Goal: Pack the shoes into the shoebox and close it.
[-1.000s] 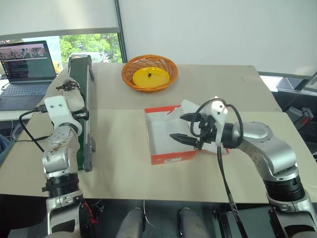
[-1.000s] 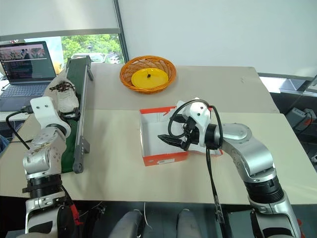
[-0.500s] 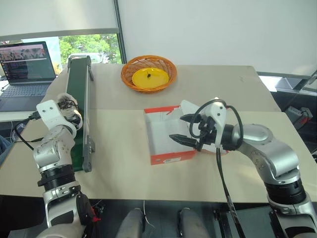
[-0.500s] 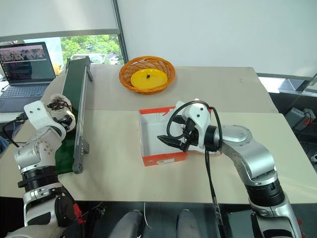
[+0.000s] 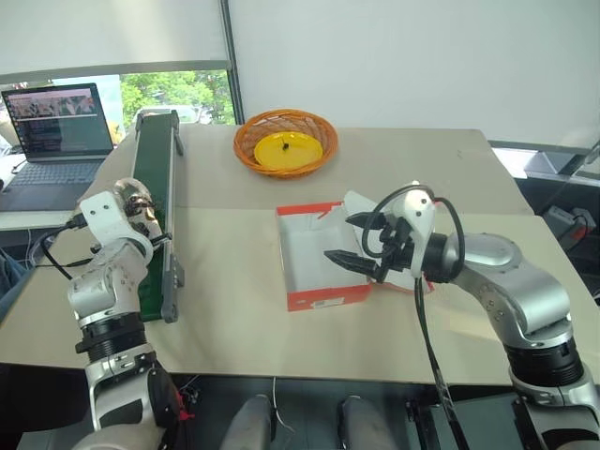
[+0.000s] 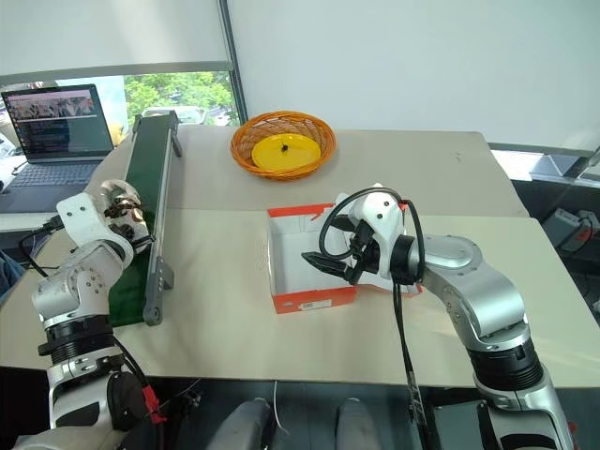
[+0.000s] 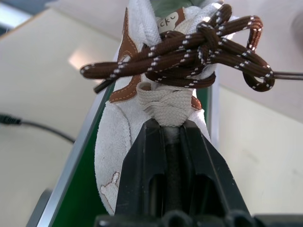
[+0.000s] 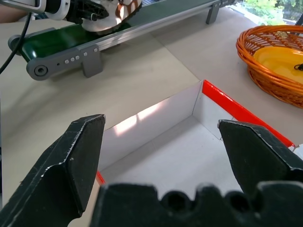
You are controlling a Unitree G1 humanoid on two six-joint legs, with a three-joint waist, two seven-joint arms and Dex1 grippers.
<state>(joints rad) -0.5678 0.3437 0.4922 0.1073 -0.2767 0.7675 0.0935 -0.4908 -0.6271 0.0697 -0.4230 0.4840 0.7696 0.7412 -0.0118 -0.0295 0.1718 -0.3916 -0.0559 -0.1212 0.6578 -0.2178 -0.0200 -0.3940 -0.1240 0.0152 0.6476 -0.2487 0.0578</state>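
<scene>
Table (image 5: 234,309): beige top, carrying every item below.

Conveyor (image 5: 155,178): long green belt in a grey frame along the table's left side. One white sneaker (image 7: 156,75) with dark brown laces sits on the belt; the left gripper (image 7: 168,137) has its two black fingers clamped together on the shoe's lacing below the bow.

Shoebox (image 5: 323,298): orange-red outside, white inside, open at mid-table, flap lid (image 5: 361,204) folded back on its right. The visible white floor holds no shoe. The right gripper (image 8: 161,137) hangs over the box with its jaws spread wide, holding nothing.

Wicker basket (image 5: 285,141): round, orange, at the table's far edge, well apart from the box. Contents: a yellow plate (image 5: 287,150) bearing a small dark object too small to make out.
</scene>
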